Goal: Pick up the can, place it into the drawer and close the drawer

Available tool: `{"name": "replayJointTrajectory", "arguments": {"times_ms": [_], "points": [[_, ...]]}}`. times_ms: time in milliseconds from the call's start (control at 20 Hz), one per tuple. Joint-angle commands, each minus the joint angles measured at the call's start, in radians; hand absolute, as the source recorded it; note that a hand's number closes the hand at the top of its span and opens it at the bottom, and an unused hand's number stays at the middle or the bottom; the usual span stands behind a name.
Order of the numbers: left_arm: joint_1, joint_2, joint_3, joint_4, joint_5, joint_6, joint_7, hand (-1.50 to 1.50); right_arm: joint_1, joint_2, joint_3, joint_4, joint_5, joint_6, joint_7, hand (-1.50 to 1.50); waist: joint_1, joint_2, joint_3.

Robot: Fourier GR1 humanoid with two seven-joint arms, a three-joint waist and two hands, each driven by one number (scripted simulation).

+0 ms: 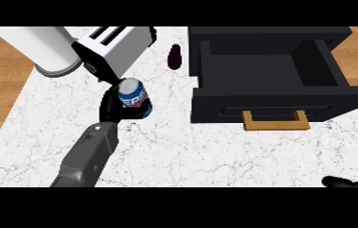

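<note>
Blue can (133,98) stood on the marble surface (174,146), grasped by the left hand's (111,106) fingers; drawer (269,75) open; right hand's (339,181) fingers indiscernible.

- Right of left hand (115,106): bare bench (174,142) up to the open drawer (269,68).
- Beyond it: toaster (115,47) close; dark eggplant (174,57) up-right.

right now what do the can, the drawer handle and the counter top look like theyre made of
Can: likely metal, silvery top, glossy blue printed label.
Drawer handle: looks like wood or brass, matte tan against the dark drawer.
Counter top: marble-like stone, white with grey veins.
</note>
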State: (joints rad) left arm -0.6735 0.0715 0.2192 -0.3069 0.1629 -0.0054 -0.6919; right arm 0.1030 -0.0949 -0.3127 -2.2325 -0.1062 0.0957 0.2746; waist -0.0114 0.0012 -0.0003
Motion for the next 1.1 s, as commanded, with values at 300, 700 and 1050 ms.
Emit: {"name": "replayJointTrajectory", "arguments": {"times_ms": [300, 700, 1050], "points": [[-0.128, -0.044, -0.084, -0.243, -0.022, 0.071, 0.275, 1.5, 0.037, -0.006, -0.028, -0.015, -0.009, 0.022, -0.021, -1.5, 0.012, -0.008, 0.002], [-0.163, -0.071, -0.264, -0.539, 0.065, 0.2, 0.567, 1.5, 0.004, 0.026, 0.011, 0.004, 0.038, -0.014, -0.005, -1.5, 0.011, -0.008, 0.001], [-0.321, -0.06, -0.254, -0.627, 0.014, 0.271, 0.769, 1.5, -0.005, 0.02, 0.025, -0.02, 0.058, -0.016, 0.013, -1.5, 0.005, -0.003, 0.001]]}}
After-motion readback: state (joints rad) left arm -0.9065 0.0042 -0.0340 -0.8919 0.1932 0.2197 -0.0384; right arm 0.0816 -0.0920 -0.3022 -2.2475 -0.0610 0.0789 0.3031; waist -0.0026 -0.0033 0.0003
